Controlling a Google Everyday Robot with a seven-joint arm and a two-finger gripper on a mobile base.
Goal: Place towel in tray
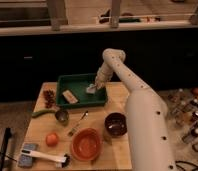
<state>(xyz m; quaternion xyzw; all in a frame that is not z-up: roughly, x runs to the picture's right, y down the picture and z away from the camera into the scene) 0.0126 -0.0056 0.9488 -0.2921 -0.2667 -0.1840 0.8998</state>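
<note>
The green tray (pixel 67 82) sits at the back of the wooden table. My gripper (pixel 93 89) reaches down into the tray's right half, from the white arm coming in from the right. A pale towel (pixel 91 90) shows at the gripper's tip, just above or on the tray floor. The gripper still holds it. A small tan object (pixel 69 96) lies in the tray's left half.
On the table: red grapes (pixel 49 96), a green vegetable (pixel 41 113), a metal cup (pixel 62 116), a utensil (pixel 78 123), a dark bowl (pixel 115 125), an orange bowl (pixel 86 144), an orange fruit (pixel 52 138), a brush (pixel 42 156). A dark counter stands behind.
</note>
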